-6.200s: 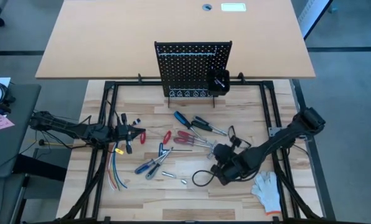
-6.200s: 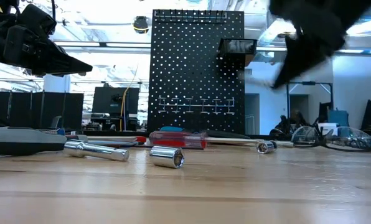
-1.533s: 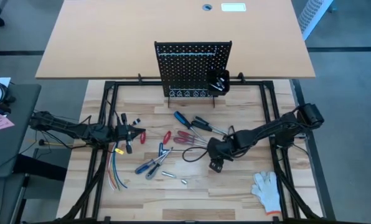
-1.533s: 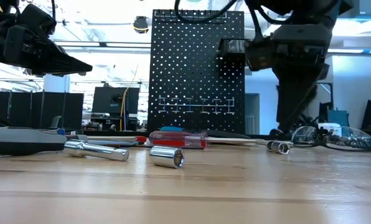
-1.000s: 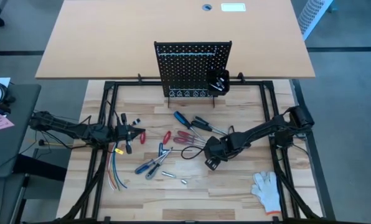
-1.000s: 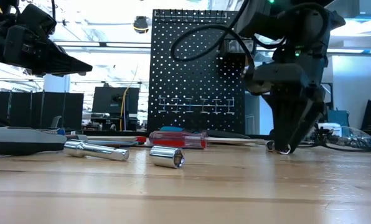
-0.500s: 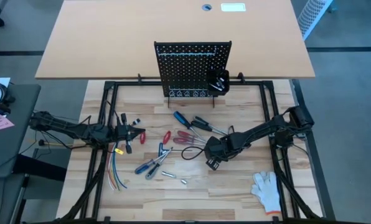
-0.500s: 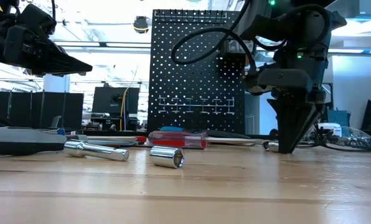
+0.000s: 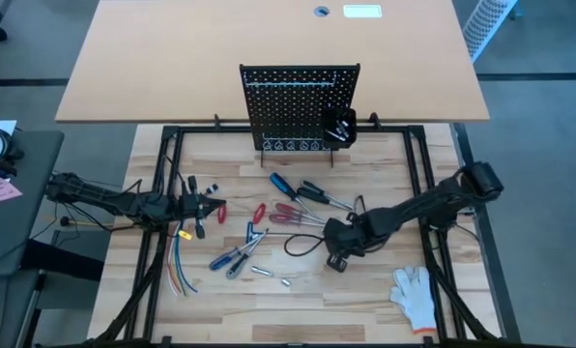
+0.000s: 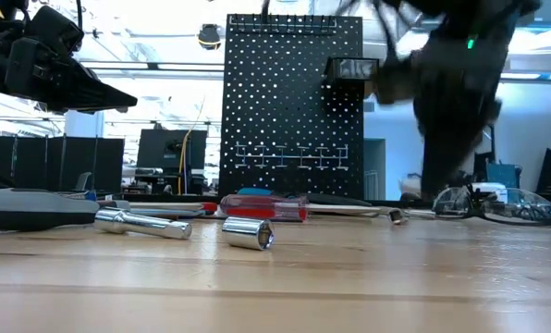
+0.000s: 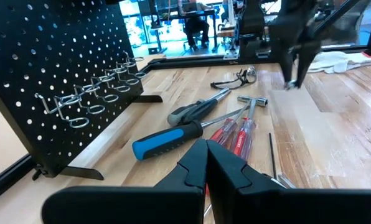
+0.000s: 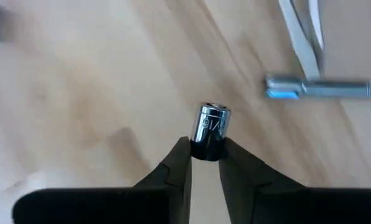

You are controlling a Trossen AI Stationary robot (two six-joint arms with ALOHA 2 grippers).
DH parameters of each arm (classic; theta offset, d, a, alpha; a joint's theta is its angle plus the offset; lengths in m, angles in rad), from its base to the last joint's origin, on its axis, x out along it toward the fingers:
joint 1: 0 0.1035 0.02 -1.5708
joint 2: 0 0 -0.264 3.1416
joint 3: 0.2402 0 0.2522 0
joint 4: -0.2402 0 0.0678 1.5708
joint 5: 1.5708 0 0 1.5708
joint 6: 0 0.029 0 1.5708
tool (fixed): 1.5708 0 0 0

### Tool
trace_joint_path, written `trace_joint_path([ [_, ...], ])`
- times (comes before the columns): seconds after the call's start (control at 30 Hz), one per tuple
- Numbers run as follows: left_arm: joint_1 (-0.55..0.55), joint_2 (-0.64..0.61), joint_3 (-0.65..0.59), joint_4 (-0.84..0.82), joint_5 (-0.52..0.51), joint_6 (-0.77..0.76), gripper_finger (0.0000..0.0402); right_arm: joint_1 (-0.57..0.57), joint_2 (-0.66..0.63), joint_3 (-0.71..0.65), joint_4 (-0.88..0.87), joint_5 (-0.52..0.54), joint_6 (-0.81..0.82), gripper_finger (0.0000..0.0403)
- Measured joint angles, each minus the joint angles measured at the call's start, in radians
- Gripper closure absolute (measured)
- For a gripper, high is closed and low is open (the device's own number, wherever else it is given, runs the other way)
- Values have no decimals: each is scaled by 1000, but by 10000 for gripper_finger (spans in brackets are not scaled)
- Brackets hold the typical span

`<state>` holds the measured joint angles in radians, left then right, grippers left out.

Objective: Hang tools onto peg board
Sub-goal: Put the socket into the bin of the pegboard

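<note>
Lifted clear since earlier: right gripper (image 12: 203,163) pinching small silver socket (image 12: 210,130). Best carried level toward peg board (image 9: 298,106), grip firm.

probably lab: monitors (image 10: 169,148), robot rig

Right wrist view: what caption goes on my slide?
The right pincer pinches a small silver socket above the wooden table.

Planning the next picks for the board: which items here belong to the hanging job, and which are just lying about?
Job items:
- peg board
- silver socket, pinched in the right end effector
- blue-handled screwdriver
- red-handled screwdrivers
- sockets on the table

Lying about:
- white glove
- coloured wires
- safety glasses
</note>
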<state>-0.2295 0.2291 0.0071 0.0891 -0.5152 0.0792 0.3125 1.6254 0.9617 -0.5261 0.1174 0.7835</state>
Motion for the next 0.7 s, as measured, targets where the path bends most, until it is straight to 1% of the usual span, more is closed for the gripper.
trace_joint_path([
  [0.1, 0, 0, 0, 0, 0, 0, 401, 43, -49, 0, 48, 89, -58, 335],
  [0.17, 0, 0, 0, 0, 0, 0, 402, 73, -85, 0, 99, 193, -110, 335],
  [0.27, 0, 0, 0, 0, 0, 0, 401, 110, -139, 0, 162, 399, -208, 335],
  [0.33, 0, 0, 0, 0, 0, 0, 401, 117, -177, 0, 202, 558, -292, 335],
  [0.43, 0, 0, 0, 0, 0, 0, 402, 115, -245, 1, 287, 823, -454, 335],
  [0.5, 0, 0, 0, 0, 0, 0, 402, 92, -290, 1, 369, 944, -584, 335],
  [0.53, 0, 0, 0, 0, 0, 0, 401, 72, -313, 1, 414, 962, -645, 335],
  [0.6, 0, 0, 0, 0, 0, 0, 402, 18, -357, 1, 492, 960, -742, 335],
  [0.7, 0, 0, 0, 0, 0, 0, 402, -83, -409, 3, 532, 918, -789, 335],
])
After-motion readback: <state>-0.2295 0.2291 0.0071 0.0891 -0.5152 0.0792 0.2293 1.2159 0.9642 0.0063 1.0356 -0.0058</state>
